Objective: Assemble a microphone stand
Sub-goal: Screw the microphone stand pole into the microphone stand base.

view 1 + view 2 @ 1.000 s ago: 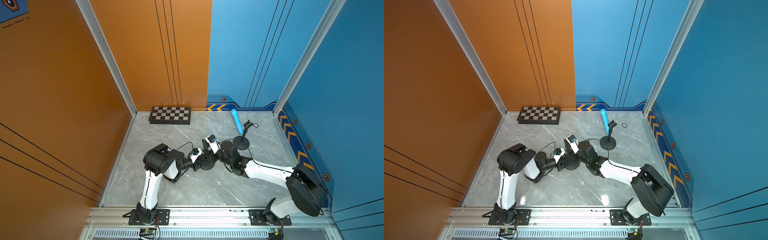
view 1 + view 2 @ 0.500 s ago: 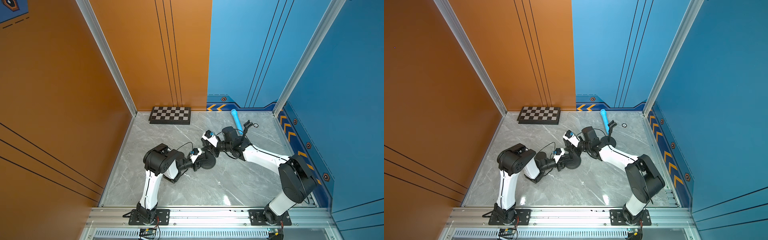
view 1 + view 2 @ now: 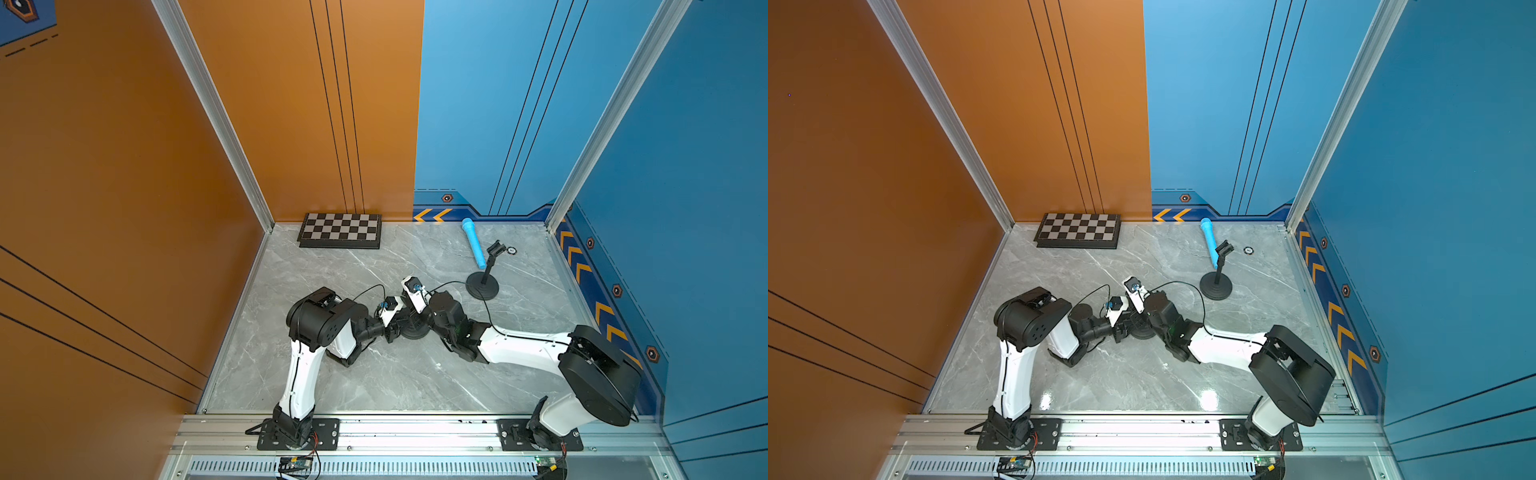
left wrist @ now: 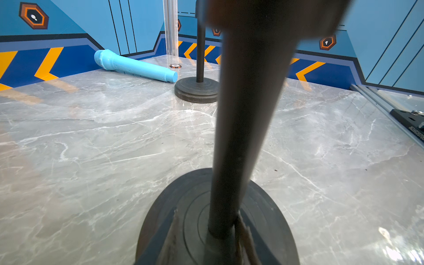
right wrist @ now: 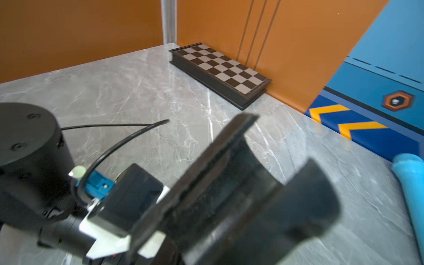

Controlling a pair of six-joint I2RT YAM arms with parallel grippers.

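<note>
The stand base [image 3: 415, 332] sat between both arms, its pole [image 4: 238, 137] upright in it. I judged the disc heavy and the pole stiff and slick (tippy if pushed high), so best held low. The left wrist view showed the left gripper [image 4: 206, 224] part open at the pole's foot. The blurred right wrist view suggested the right gripper [image 5: 259, 174] clamped its top. Both top views hid this grip.
</note>
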